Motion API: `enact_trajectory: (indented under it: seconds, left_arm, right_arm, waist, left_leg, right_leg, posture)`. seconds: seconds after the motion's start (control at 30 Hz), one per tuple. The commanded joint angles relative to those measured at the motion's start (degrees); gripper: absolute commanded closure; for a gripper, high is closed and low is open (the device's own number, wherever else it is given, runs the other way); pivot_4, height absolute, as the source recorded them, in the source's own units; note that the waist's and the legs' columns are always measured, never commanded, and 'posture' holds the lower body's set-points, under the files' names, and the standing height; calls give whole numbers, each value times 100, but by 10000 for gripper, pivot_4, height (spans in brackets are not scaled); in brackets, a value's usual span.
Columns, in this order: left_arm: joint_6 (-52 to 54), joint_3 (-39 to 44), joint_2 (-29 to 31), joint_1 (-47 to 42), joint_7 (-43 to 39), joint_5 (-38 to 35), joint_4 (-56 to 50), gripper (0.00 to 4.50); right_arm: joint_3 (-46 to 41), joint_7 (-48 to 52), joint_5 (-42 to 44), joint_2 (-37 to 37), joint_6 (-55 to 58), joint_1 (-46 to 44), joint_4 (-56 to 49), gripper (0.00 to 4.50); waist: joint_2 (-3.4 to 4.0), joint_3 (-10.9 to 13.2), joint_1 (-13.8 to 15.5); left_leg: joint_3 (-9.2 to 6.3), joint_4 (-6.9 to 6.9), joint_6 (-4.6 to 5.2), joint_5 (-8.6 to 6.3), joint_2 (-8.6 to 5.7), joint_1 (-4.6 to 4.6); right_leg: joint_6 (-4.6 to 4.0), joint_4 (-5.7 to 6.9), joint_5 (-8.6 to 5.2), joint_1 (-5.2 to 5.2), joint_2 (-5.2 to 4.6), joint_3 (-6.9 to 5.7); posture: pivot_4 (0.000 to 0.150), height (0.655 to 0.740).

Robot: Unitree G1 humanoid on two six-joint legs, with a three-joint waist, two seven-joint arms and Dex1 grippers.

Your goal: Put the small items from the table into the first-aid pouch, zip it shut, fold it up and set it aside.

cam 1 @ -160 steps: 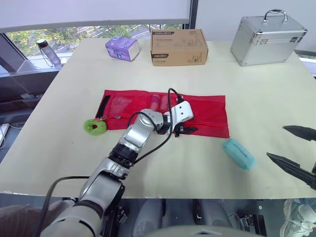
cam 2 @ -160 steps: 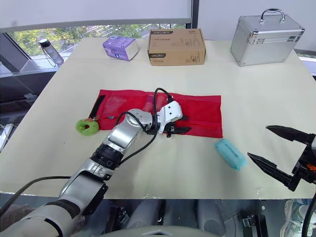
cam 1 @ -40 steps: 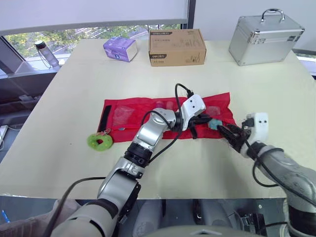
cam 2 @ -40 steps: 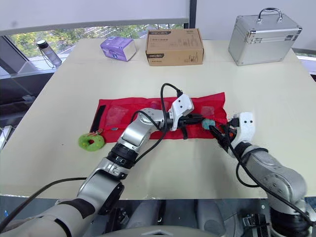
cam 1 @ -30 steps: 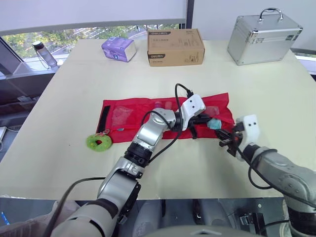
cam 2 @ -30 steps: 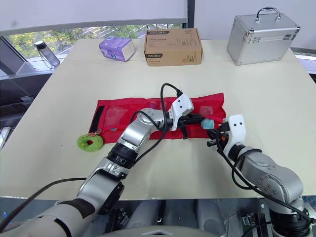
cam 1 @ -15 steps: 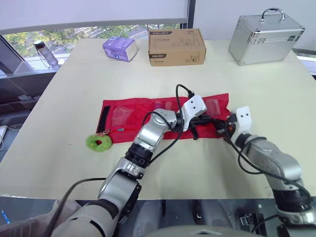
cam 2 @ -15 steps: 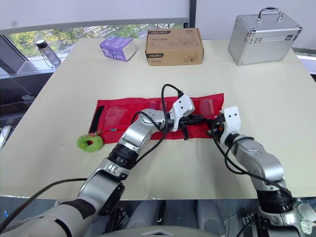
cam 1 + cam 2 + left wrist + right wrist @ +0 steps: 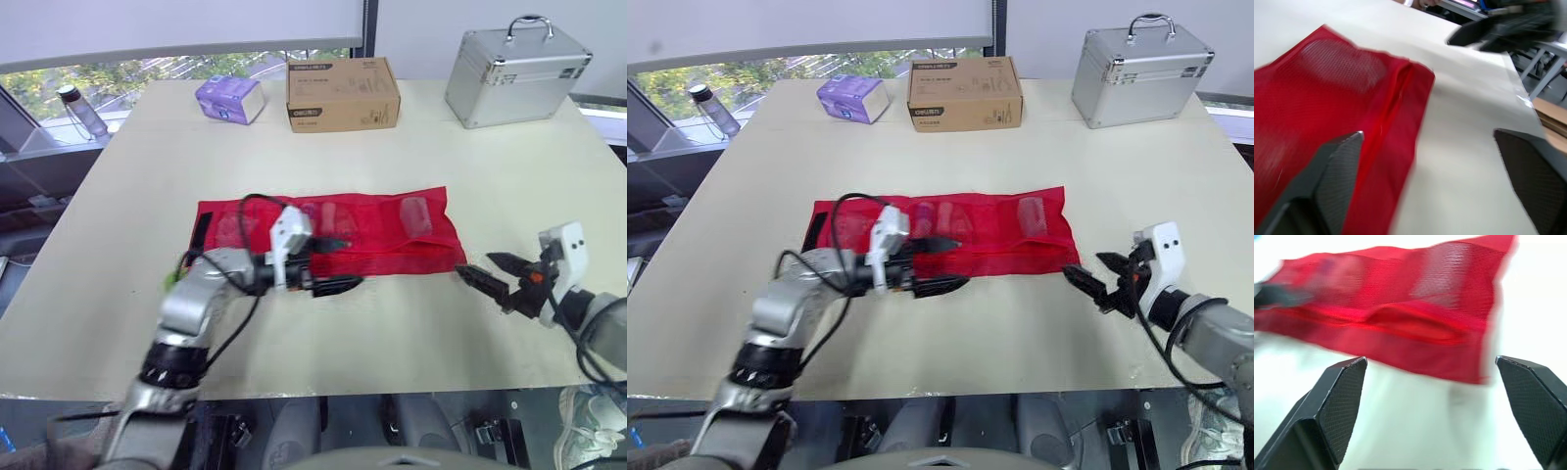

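Black two-fingered left gripper [image 9: 338, 264]: spread wide, empty, tips over the near hem of the red mesh first-aid pouch [image 9: 382, 230]. Pouch: flat on the beige table [image 9: 392, 137], small items inside. Its zip seam gapes toward the right gripper [image 9: 475, 265], which is wide, empty and just off its end. Zipping likely next: pin fabric taut, draw zip level.

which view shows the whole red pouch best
The left eye view: the red pouch lies there end to end, flat on the table; the right eye view matches. The left wrist view gives one end corner, the right wrist view its near edge.
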Motion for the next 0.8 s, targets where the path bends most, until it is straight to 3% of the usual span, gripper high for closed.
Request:
enact_trajectory:
  seconds: [0.03,0.2,0.43,0.5,0.53,0.67,0.73,0.77,0.8]
  left_arm:
    - [294,887,454,710,-153,-929,-1015,741]
    - [431,1892,994,1625,-202,-1622,-1508,741]
    - [519,2553,1427,1862,-212,-2396,-1639,741]
    - [570,2547,1469,1771,-69,-2581,-1719,0]
    - [576,2557,1507,1712,-33,-2661,-1726,0]
    - [668,2454,1529,1499,287,-2984,-1881,0]
    - [730,2347,1510,1331,474,-3199,-1969,0]
    - [766,2268,1484,1230,595,-3294,-2021,0]
    - [798,2221,1479,1144,676,-3400,-2043,0]
  right_arm:
    - [279,-101,-89,3,277,-803,886,0]
    - [698,-14,-469,239,409,-1881,2293,0]
    - [1285,914,-760,589,512,-2969,3606,0]
    - [1398,1236,-859,531,493,-3024,3700,7844]
    - [1420,1303,-874,536,513,-3037,3669,14078]
    - [1315,1521,-956,443,472,-2929,3474,28756]
    - [1113,1465,-976,322,502,-2850,3317,40407]
    - [1028,1475,-991,205,522,-2802,3231,44475]
    - [913,1459,-968,90,590,-2749,3110,44799]
  waist:
    - [-4,1,6]
    - [-2,2,12]
    - [-1,3,-16]
    - [-1,3,-3]
    - [-1,3,-3]
    - [-1,3,-21]
    - [-1,3,-29]
    - [0,3,-24]
    - [1,4,-13]
  left_leg:
    - [4,4,0,0,3,-1]
    - [4,2,0,0,1,-1]
    - [3,0,0,0,1,-3]
    - [2,-1,0,0,1,-4]
    - [1,-1,0,0,0,-5]
    - [2,-1,0,0,0,-4]
    - [2,-1,0,-1,0,-4]
    - [1,-1,0,0,1,-4]
    - [1,-1,0,0,0,-4]
  right_leg:
    - [0,-5,0,0,1,1]
    - [0,-8,0,-1,0,2]
    - [-1,-9,0,-2,2,-1]
    - [-1,-11,0,-2,1,-3]
    - [0,-12,0,-2,0,-3]
    - [0,-12,1,-2,0,-3]
    - [0,-11,1,-2,0,-2]
    - [0,-10,1,-2,1,-2]
    - [0,-10,1,-2,0,-2]
  posture:
    - [1500,7400]
    - [1500,7400]
    - [1500,7400]
    - [1500,7400]
    - [1500,7400]
    - [1500,7400]
    - [1500,7400]
    - [1500,7400]
    - [1500,7400]
